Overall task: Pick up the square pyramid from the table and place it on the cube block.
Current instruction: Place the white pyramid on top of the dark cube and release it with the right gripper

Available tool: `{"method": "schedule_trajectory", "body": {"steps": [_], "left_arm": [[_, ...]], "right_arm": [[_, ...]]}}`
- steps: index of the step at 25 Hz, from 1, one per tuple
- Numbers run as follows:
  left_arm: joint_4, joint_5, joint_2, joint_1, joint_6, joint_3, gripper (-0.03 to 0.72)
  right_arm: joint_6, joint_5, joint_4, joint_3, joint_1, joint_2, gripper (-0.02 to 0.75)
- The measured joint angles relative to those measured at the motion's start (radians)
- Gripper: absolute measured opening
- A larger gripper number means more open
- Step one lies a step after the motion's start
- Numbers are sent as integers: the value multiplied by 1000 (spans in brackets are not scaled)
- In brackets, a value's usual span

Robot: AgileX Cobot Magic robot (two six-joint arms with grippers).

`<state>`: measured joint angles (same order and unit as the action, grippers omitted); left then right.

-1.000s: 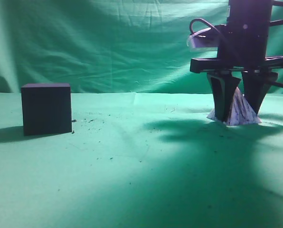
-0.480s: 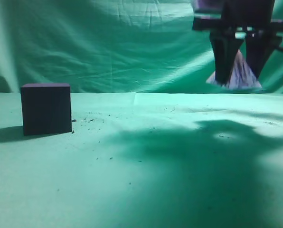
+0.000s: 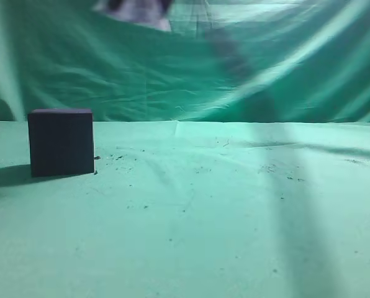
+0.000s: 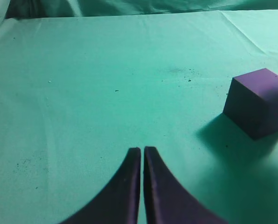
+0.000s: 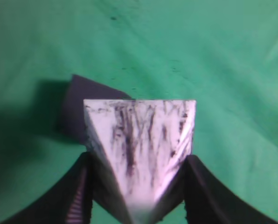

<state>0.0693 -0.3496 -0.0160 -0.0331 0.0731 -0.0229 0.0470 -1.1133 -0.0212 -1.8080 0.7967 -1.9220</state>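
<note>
At the left of the exterior view the cube block (image 3: 61,142) stood on the table (image 3: 191,217), its dark faces square to the camera and a shadow running off to its left. Small dark specks lay on the green cloth just to the right of it. Above and a little to the right of the cube, at the very top edge of that view, a blurred pale shape with dark parts was all that showed of the square pyramid (image 3: 140,10) and the right gripper (image 3: 138,5) carrying it, well clear of the table. The right wrist view showed this grip plainly: the right gripper's two dark fingers (image 5: 76,198) pressed against opposite sloping sides of the streaked pyramid, with the cube below and behind it, mostly to its left. The left gripper (image 4: 142,154) hung low over bare cloth with its fingertips closed together and nothing between them, the cube off to its right.
</note>
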Motion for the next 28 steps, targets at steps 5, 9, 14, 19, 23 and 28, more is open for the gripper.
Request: {"method": "schedule_trajectory", "body": {"steps": [5, 9, 14, 19, 23, 28], "left_arm": [[0, 0, 0, 0, 0, 0, 0], [0, 0, 0, 0, 0, 0, 0], [0, 0, 0, 0, 0, 0, 0], [0, 0, 0, 0, 0, 0, 0], [0, 0, 0, 0, 0, 0, 0], [0, 0, 0, 0, 0, 0, 0]], "right_arm": [[0, -117, 2, -234, 90, -205, 377], [3, -121, 4, -318, 103, -304, 337], [7, -130, 2, -327, 103, -343, 351], [8, -130, -5, -328, 103, -349, 351], [8, -130, -8, -332, 103, -349, 400], [12, -130, -8, -369, 103, -349, 624]]}}
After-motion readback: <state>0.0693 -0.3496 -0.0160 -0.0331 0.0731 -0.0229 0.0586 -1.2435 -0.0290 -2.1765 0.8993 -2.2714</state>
